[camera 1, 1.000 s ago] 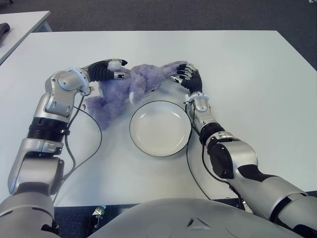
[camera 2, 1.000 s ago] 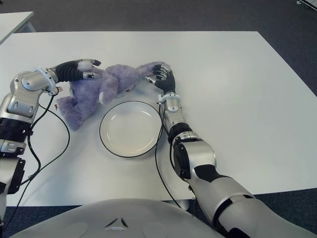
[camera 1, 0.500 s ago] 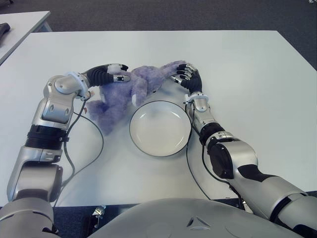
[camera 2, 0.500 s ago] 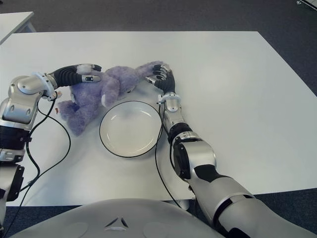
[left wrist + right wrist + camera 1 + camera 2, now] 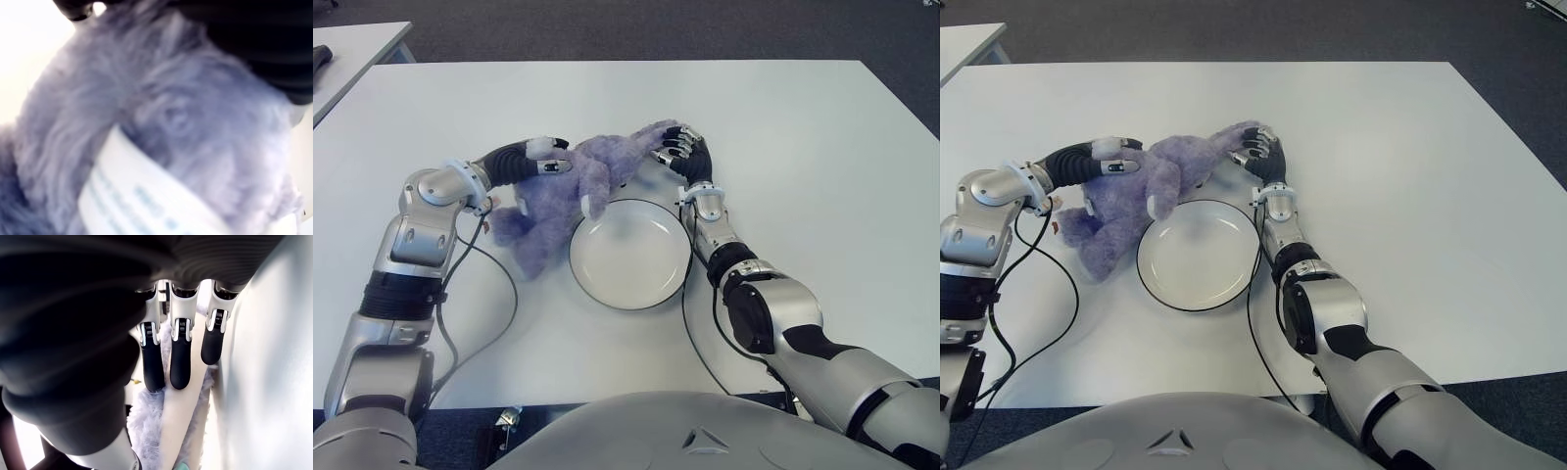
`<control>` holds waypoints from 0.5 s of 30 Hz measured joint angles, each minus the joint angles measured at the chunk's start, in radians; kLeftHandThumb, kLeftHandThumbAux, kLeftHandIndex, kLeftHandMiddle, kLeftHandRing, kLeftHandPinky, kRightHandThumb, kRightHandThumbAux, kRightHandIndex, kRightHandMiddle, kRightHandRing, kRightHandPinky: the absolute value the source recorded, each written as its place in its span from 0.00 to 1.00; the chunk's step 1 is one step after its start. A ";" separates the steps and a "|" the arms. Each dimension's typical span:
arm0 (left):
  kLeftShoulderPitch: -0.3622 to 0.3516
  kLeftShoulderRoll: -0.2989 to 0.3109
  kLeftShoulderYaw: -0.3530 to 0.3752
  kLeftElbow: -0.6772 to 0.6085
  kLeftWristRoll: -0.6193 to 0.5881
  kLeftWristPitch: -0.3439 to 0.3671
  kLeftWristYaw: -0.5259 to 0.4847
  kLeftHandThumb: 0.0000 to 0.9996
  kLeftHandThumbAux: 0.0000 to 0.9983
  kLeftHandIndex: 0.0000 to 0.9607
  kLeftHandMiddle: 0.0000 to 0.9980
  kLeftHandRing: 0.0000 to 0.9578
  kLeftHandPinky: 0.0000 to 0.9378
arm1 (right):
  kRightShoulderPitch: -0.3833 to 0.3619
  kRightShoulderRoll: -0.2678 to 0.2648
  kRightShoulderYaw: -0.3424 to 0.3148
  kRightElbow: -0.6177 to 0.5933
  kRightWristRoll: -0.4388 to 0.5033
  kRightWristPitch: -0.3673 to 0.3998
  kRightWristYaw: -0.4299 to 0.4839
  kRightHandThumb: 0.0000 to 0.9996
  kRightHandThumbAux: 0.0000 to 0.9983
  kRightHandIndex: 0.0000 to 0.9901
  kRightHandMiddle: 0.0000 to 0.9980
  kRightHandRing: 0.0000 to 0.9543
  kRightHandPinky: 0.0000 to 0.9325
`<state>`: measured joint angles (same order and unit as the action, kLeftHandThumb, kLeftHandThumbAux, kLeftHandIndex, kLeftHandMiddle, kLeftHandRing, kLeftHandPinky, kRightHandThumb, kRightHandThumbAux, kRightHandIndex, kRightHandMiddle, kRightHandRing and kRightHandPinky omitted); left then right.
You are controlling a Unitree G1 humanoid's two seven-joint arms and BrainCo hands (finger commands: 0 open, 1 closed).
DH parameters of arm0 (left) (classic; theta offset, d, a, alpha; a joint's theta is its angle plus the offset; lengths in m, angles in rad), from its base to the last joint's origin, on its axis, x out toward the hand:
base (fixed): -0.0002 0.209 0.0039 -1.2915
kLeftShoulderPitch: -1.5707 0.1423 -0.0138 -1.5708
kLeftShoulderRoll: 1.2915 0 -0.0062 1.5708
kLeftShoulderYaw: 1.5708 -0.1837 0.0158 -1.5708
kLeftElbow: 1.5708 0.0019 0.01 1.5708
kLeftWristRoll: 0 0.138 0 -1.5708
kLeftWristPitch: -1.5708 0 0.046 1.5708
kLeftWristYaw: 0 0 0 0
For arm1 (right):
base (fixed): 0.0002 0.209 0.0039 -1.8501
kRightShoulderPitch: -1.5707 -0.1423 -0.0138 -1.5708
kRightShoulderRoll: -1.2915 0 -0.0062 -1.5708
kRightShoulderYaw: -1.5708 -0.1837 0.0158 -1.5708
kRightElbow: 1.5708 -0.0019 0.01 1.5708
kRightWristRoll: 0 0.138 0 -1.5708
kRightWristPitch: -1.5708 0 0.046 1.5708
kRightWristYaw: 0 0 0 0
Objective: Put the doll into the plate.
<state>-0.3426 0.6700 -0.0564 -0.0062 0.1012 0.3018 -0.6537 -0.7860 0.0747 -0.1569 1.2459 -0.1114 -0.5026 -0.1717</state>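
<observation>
Since the earlier frames the doll has shifted toward the plate, and the left hand has travelled with it; one pale-tipped paw now overhangs the plate's far-left rim, where before it lay clear of it.

Nearest the robot: the white plate with a dark rim sits on the white table, with nothing inside it apart from that paw at the edge. A black cable loops on the table to the left of the plate.

Beyond the plate: the purple plush doll lies on its side, most of its body still on the table just left of and behind the plate. The left hand rests open on the doll's upper body, the wrist view showing fur and a white sewn-in label pressed close against the palm. The right hand sits at the doll's far end, just behind the plate's right rim; its fingertips curl down onto a pale plush limb and bear on it.

Assessment: transfer is under way but incomplete. The next move appears to call for both hands to lift or drag the doll toward the robot until its body clears the rim and settles in the dish. A likely risk is the plate being pushed along.
</observation>
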 measured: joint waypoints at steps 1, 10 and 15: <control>0.002 -0.004 -0.005 0.002 0.011 -0.003 0.018 0.35 0.45 0.13 0.18 0.31 0.46 | 0.000 0.000 0.000 0.000 0.000 0.000 0.000 0.17 0.96 0.31 0.33 0.32 0.26; -0.085 -0.079 -0.088 0.247 0.148 -0.148 0.255 0.56 0.46 0.51 0.65 0.72 0.82 | 0.000 0.000 -0.006 0.001 0.000 0.002 0.000 0.17 0.96 0.31 0.32 0.31 0.26; -0.142 -0.106 -0.117 0.388 0.197 -0.229 0.379 0.67 0.51 0.65 0.77 0.81 0.90 | 0.000 0.000 -0.010 0.004 0.001 0.003 0.004 0.20 0.96 0.29 0.30 0.30 0.23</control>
<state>-0.4843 0.5637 -0.1736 0.3816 0.2982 0.0729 -0.2742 -0.7858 0.0747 -0.1666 1.2499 -0.1108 -0.4991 -0.1682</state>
